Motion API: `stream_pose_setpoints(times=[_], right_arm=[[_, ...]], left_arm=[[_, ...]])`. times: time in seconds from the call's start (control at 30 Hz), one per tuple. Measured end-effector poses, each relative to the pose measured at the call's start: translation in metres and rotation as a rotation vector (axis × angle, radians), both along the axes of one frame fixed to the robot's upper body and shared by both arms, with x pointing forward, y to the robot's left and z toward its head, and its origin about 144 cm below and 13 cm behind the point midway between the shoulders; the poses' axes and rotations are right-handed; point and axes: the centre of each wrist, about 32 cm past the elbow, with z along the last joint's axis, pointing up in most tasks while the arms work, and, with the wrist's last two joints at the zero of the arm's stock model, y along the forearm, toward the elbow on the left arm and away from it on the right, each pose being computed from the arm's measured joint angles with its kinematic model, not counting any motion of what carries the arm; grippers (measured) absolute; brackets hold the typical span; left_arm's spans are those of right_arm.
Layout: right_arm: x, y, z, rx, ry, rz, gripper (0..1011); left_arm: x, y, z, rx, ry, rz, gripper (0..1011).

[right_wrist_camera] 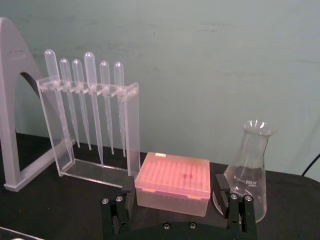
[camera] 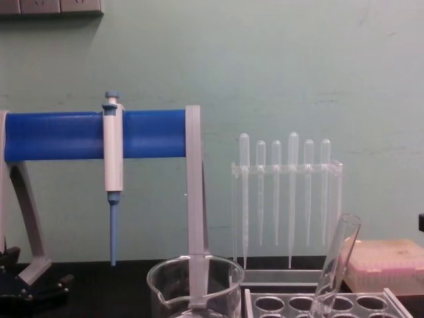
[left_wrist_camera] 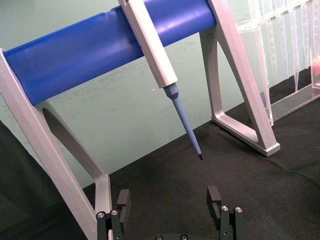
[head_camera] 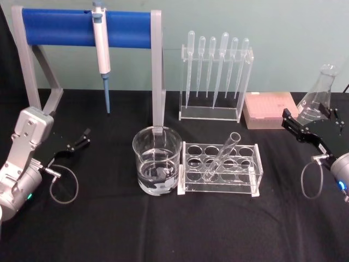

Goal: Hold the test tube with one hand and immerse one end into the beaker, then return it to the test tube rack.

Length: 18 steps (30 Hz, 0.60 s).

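Fingers of your left gripper (head_camera: 86,135) and right gripper (head_camera: 289,120) stand apart, empty, at opposite desk (head_camera: 109,229) edges. Between them the test tube (head_camera: 222,155) leans in the clear rack (head_camera: 220,169), just beside the beaker (head_camera: 156,159). A flask (head_camera: 318,95) stands behind your right fingers.

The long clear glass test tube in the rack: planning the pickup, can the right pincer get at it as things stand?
Probably yes. The long clear glass test tube leans in the clear rack, its top jutting free. The open right pincer sits to its right over bare black cloth.
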Motion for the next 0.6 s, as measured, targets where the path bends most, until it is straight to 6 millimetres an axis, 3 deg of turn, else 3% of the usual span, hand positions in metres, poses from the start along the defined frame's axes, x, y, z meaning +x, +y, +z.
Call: stream_pose_setpoints(times=[0.6], right_arm=[[0.001, 0.0003, -0.0026, 0.002, 0.019, 0.012, 1002]], left_arm=[[0.0, 0.0, 0.0, 0.0, 0.0, 0.0, 1000]])
